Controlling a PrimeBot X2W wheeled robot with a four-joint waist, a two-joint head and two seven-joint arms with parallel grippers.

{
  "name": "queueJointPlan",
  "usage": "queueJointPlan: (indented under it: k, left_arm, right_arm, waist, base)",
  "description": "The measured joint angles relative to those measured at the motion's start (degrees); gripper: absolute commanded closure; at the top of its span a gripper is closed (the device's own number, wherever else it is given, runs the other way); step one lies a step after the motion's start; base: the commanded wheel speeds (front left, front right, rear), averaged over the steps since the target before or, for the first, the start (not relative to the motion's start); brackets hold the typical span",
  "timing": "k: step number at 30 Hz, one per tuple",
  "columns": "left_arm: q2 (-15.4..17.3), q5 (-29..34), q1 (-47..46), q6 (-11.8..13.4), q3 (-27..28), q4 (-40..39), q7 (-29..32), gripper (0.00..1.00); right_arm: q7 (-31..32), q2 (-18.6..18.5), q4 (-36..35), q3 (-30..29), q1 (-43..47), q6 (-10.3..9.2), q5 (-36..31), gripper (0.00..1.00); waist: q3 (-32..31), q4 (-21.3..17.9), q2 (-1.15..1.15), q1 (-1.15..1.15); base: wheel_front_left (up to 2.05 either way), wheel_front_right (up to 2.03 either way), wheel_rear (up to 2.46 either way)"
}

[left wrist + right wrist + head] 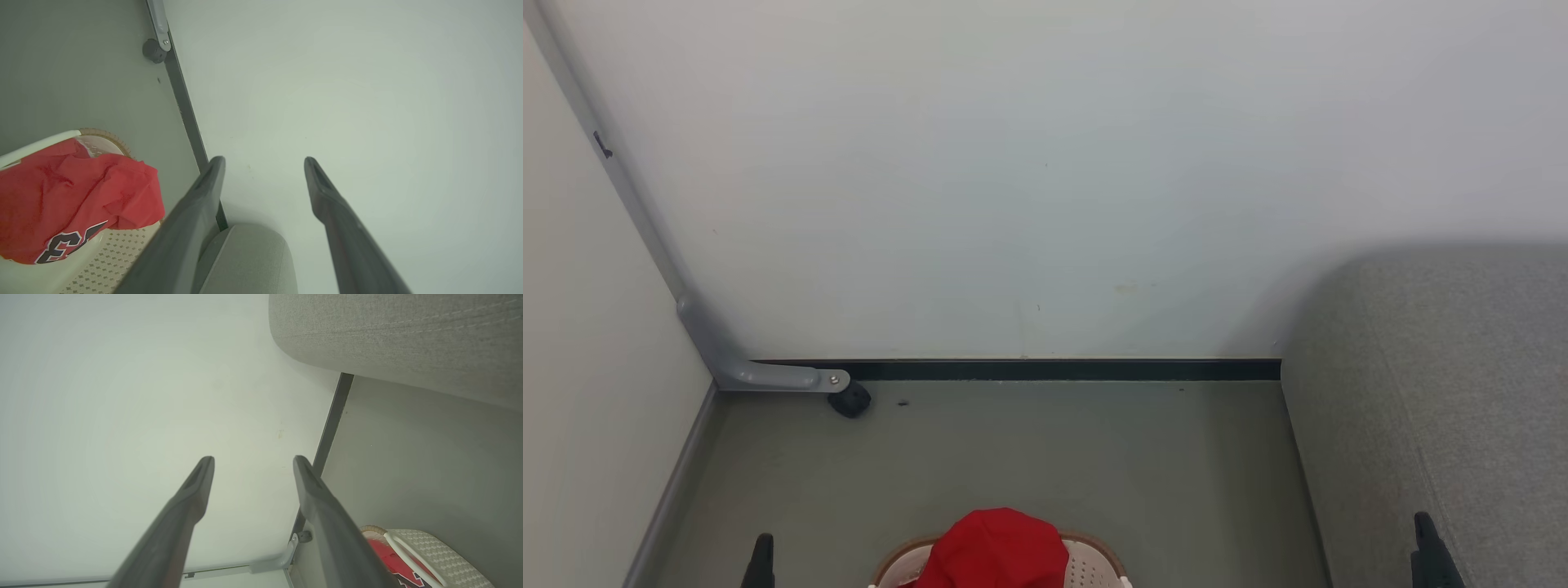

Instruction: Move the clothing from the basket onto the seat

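Red clothing [996,547] is heaped in the cream perforated basket [1094,563] on the floor at the bottom middle of the head view. In the left wrist view the clothing [73,200] shows a black, white-outlined number and hangs over the basket [102,257] wall. The grey seat [1445,392] stands at the right, against the wall. My left gripper [264,161] is open and empty, left of the basket. My right gripper [253,459] is open and empty too, over the seat's front edge [392,335], with the basket [433,547] to its left.
A pale wall [1045,163] closes off the far side, with a dark skirting strip [1054,370] at its foot. A grey metal leg with a black caster [849,400] juts out at the left corner. Grey-green floor [1054,457] lies between basket and wall.
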Motion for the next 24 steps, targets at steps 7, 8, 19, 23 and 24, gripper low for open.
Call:
queueJointPlan:
  k: [7, 8, 19, 23, 24]
  left_arm:
    - [0.0, 4.6, -0.2, 0.0, 0.5, -2.0, -1.5, 0.0]
    - [0.1, 5.6, -0.2, 0.0, 0.5, -2.4, -1.6, 0.0]
    - [0.2, 18.5, -0.3, 2.7, -1.6, -7.4, -3.9, 0.0]
    - [0.2, 25.5, -0.3, 4.8, -3.1, -8.8, -5.1, 0.0]
    - [0.2, 27.2, -0.3, 5.1, -3.3, -9.0, -5.1, 0.0]
  right_arm:
    - [-1.5, -0.1, -2.7, 1.4, 0.0, -1.18, -6.3, 0.0]
    - [-1.6, -0.1, -3.1, 1.5, 0.0, -1.34, -7.2, 0.0]
    - [-4.0, -0.3, -7.0, 3.6, 0.0, -2.82, -17.9, 0.0]
    - [-5.0, -0.4, -8.2, 4.9, 0.0, -3.24, -23.3, 0.0]
    - [-5.2, -0.4, -8.3, 5.2, 0.0, -3.46, -24.5, 0.0]
  waist:
    - [-0.4, 0.3, 0.0, 0.0]
    - [-0.5, 0.4, 0.0, 0.0]
    - [-0.9, 1.0, 0.0, 0.0]
    - [-1.0, 1.2, 0.0, 0.0]
    - [-1.0, 1.3, 0.0, 0.0]
  base:
    - [0.0, 0.0, 0.0]
    - [0.0, 0.0, 0.0]
    - [0.0, 0.0, 0.0]
    - [0.0, 0.0, 0.0]
    - [0.0, 0.0, 0.0]
